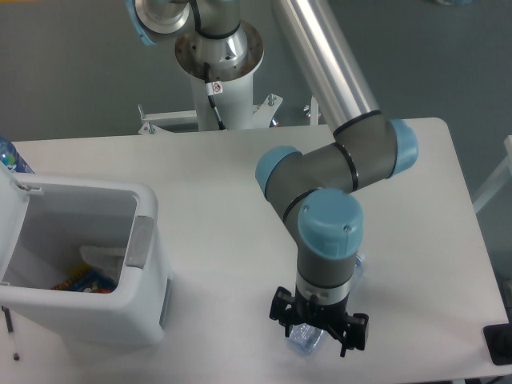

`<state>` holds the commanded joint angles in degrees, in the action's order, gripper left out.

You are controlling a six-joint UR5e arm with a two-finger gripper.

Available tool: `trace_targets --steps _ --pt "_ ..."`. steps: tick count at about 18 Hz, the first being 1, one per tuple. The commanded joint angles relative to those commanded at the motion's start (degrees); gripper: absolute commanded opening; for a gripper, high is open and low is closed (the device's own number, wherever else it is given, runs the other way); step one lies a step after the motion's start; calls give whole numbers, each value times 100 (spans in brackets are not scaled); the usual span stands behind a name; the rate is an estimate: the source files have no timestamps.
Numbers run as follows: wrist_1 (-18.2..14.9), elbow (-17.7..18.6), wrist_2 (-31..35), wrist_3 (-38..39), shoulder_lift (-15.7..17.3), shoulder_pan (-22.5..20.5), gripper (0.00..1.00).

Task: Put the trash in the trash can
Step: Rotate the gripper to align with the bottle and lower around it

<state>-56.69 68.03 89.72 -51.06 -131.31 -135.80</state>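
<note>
A clear crinkled plastic bottle, one piece of the trash, lies on the white table near its front edge. My gripper points down at a slight tilt over it. Its black fingers are spread to either side of the bottle, so it is open, and the wrist hides most of the bottle. The trash can is a large white bin at the left with a grey handle panel and its lid swung open. It stands well apart from the gripper.
Inside the bin lie a pale crumpled piece and something colourful. A blue-capped bottle pokes out behind the bin at the far left. A black object sits at the right edge. The robot base stands behind the table.
</note>
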Motion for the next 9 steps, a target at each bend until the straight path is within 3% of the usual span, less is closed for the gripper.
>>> trace_targets --steps 9 --pt "53 106 493 -18 -150 176 99"
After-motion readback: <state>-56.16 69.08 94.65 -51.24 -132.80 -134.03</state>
